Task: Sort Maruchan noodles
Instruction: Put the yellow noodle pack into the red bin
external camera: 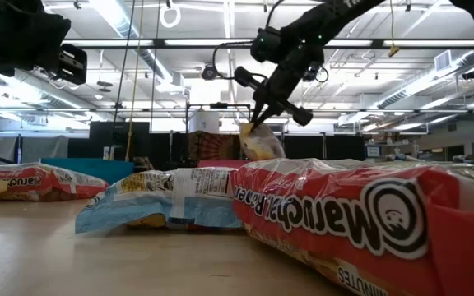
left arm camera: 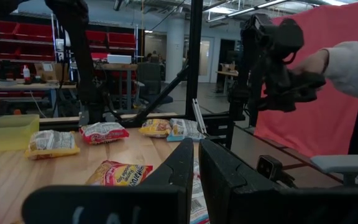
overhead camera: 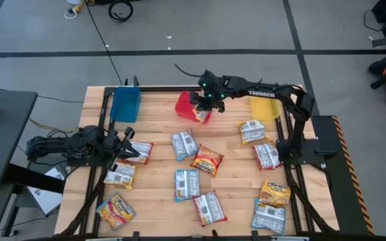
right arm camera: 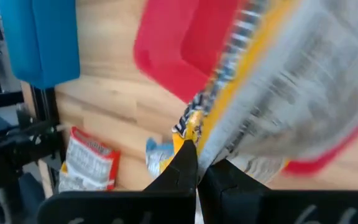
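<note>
Right gripper (overhead camera: 205, 105) hangs over the red plastic bin (overhead camera: 185, 104) at the table's far edge, fingers pinching the corner of a yellow-edged crinkly noodle packet (external camera: 262, 145) that dangles below them, above the bin. Left gripper (overhead camera: 127, 143) waits raised at the table's left side, fingers pressed nearly together, empty, a red-and-white packet (overhead camera: 139, 152) just beside its tips.

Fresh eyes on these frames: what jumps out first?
The right gripper hangs over the red bin at the table's far edge, shut on a yellow-edged noodle packet that dangles in mid-air. Next, the other noodle packets scattered across the wooden table, with the blue bin and yellow bin flanking the red one. The left gripper waits raised at the left side.
</note>
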Robot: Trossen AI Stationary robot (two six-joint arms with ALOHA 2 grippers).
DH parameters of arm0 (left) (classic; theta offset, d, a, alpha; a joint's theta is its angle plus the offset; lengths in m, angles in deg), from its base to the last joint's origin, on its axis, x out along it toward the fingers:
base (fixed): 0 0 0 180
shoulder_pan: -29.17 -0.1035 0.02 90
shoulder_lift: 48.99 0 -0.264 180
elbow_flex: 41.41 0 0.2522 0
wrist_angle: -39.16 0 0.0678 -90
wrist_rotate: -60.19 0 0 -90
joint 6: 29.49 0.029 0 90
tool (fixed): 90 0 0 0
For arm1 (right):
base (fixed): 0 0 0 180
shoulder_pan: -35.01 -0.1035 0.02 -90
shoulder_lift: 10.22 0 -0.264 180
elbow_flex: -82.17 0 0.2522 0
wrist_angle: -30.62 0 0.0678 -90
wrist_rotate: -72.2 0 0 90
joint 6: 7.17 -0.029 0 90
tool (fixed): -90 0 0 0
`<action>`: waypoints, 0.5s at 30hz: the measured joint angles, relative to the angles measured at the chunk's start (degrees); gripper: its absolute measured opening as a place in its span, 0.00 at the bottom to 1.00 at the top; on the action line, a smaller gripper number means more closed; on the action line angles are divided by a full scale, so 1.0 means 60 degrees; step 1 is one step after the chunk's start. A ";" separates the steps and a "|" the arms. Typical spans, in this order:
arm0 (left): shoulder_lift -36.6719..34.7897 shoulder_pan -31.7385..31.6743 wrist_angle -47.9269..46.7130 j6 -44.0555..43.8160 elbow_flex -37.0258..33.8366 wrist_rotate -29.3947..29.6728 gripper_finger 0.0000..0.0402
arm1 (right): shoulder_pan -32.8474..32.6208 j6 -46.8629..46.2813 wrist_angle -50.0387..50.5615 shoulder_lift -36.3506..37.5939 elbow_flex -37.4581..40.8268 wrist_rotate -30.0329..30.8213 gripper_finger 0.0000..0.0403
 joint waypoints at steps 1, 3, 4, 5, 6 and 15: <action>0.0000 0.0001 0.0000 0.0000 0.0000 -0.0001 0.08 | 0.0052 0.0103 -0.0111 -0.0004 0.0016 0.0046 0.01; 0.0000 -0.0003 0.0000 0.0000 0.0000 -0.0001 0.08 | 0.0139 0.0255 -0.0470 -0.0007 0.0022 0.0078 0.01; 0.0000 -0.0002 0.0000 0.0000 0.0000 0.0001 0.08 | 0.0175 0.0342 -0.0667 -0.0005 0.0018 0.0043 0.01; 0.0000 -0.0003 0.0000 -0.0001 0.0000 0.0000 0.08 | 0.0205 0.0415 -0.0774 0.0021 0.0018 -0.0040 0.01; 0.0000 -0.0002 0.0000 0.0000 0.0000 -0.0001 0.08 | 0.0227 0.0456 -0.0801 0.0040 0.0018 -0.0102 0.01; 0.0000 0.0001 0.0000 -0.0002 0.0000 -0.0001 0.08 | 0.0224 0.0369 -0.0083 0.0064 0.0014 0.1175 0.01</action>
